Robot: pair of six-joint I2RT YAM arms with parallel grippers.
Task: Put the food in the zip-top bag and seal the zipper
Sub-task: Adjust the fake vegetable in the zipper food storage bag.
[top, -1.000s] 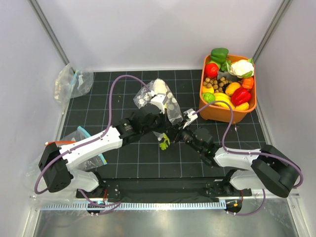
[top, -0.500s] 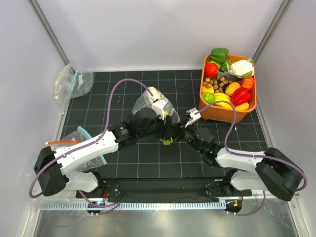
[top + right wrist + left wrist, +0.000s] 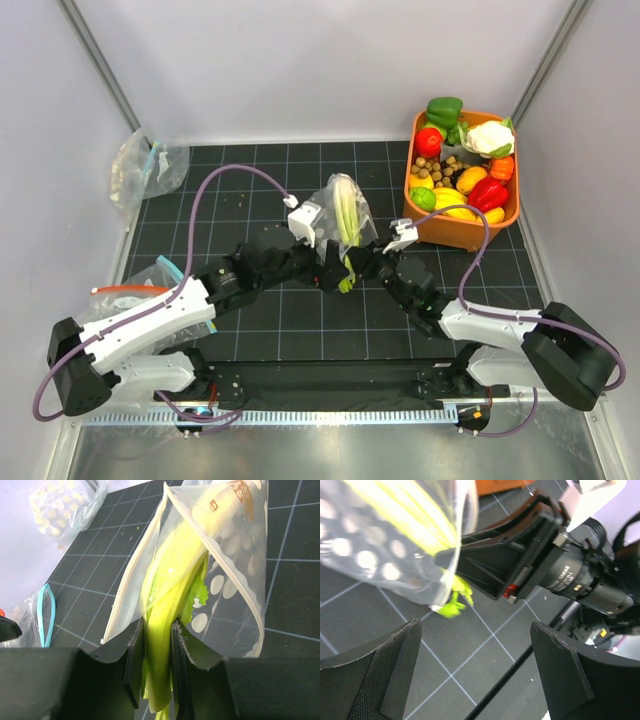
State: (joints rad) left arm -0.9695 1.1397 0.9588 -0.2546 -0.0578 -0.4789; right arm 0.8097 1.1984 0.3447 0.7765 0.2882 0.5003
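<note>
The celery stalk (image 3: 165, 610) lies mostly inside the clear white-dotted zip-top bag (image 3: 235, 580), and its lower end sticks out of the bag's mouth. My right gripper (image 3: 157, 665) is shut on that end, holding stalk and bag tilted up over the mat's middle (image 3: 346, 215). The pale zipper (image 3: 132, 587) runs along the open mouth edge beside the stalk. My left gripper (image 3: 475, 645) stands wide open just left of the bag (image 3: 370, 555), with only mat between its fingers. Two red toy vegetables, one of them (image 3: 487, 192), lie in the orange bin.
The orange bin (image 3: 432, 228) full of toy produce stands at the back right. A crumpled clear bag (image 3: 145, 165) lies at the back left corner. Another bag with a red-orange strip (image 3: 125, 292) and a teal strip (image 3: 45, 612) lies at the left.
My left gripper has gone from shut to wide open, letting go of the bag. Bag and celery have shifted right and now stand more upright in the right gripper.
</note>
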